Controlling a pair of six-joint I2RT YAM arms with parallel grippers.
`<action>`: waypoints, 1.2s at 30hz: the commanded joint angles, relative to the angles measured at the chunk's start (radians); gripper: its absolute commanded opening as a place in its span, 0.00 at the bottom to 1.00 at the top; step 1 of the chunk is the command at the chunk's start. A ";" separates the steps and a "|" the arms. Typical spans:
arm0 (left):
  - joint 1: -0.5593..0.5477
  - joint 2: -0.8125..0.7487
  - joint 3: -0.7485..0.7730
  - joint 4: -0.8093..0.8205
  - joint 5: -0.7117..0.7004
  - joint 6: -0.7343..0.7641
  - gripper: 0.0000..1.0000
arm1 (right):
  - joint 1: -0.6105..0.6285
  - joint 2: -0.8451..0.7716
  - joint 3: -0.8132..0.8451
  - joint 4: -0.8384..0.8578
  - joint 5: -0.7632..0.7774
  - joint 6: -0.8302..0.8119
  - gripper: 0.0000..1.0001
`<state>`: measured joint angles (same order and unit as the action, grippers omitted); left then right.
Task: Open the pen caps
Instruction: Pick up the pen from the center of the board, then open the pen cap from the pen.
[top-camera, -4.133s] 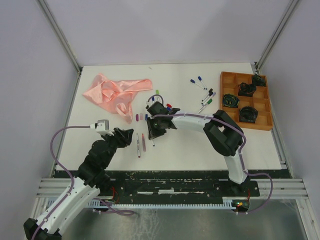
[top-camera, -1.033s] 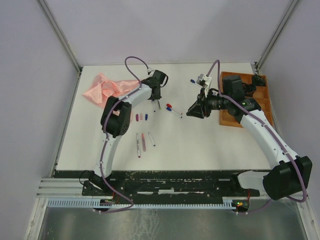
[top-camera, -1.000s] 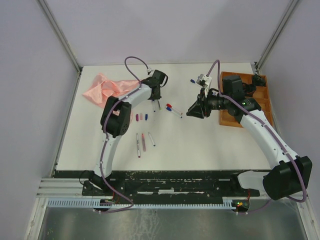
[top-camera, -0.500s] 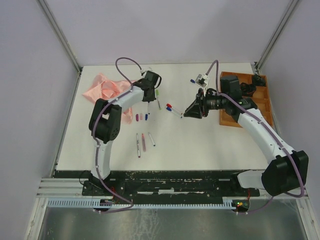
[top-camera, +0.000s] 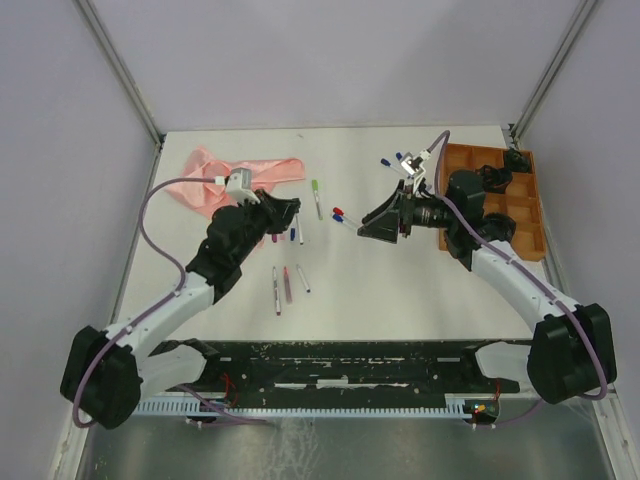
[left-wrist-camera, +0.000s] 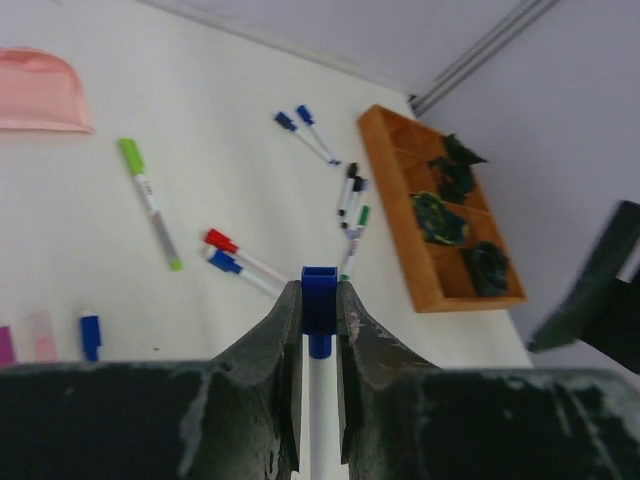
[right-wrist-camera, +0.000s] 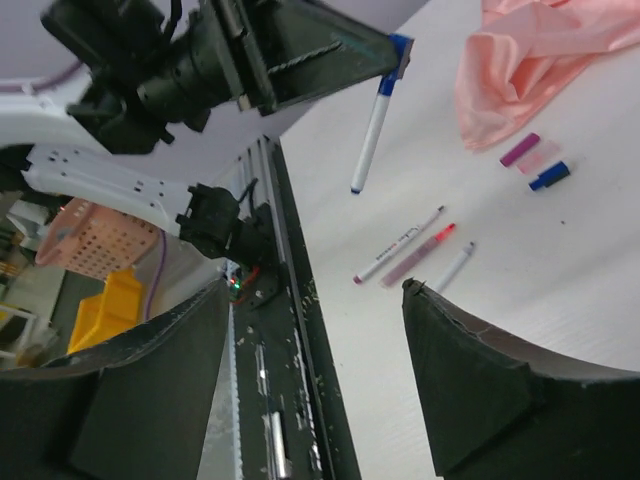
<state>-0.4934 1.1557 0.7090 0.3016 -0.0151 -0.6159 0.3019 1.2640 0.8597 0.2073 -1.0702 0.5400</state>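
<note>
Top, left-wrist and right-wrist views of a white worktop (top-camera: 400, 290). The left pincer (top-camera: 287, 210) is shown clamped on the capped end of one pen (right-wrist-camera: 374, 118), which is held clear of the surface above the left-centre of the worktop. Its blue cap (left-wrist-camera: 320, 290) is seen between the fingertips, and the white barrel slopes down and away from the fingertips. The cap is on the pen. The right pincer (right-wrist-camera: 315, 290) is shown with its fingers spread wide apart and nothing between them. It is raised near the middle of the worktop and pointed toward the left pincer, apart from the held pen.

The other pens are shown lying flat. A green pen (left-wrist-camera: 148, 200) is seen on its own. A red-capped and a blue-capped pair (left-wrist-camera: 240, 265) lies side by side between the two pincers. A trio (top-camera: 286, 286) is seen nearer the arm bases, and further capped pens (left-wrist-camera: 350, 200) lie close to the tray (left-wrist-camera: 393, 210). Three loose caps (right-wrist-camera: 535, 160), purple, pink and blue, are seen in a row just beside the pink cloth (top-camera: 235, 178). The cloth is crumpled at the far left of the worktop. The wooden tray is placed at the far right, and dark objects (left-wrist-camera: 440, 215) are seen in several of its compartments.
</note>
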 joint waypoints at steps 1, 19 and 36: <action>-0.083 -0.155 -0.155 0.413 0.010 -0.135 0.03 | 0.033 -0.039 -0.066 0.414 0.032 0.268 0.80; -0.444 -0.148 -0.286 0.818 -0.278 -0.021 0.03 | 0.251 -0.026 -0.099 0.368 0.063 0.146 0.71; -0.473 -0.121 -0.276 0.774 -0.304 -0.037 0.32 | 0.290 -0.006 -0.017 0.126 0.072 -0.003 0.00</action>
<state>-0.9627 1.0637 0.4129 1.0657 -0.2806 -0.6830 0.5858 1.2617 0.7616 0.4210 -0.9989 0.6231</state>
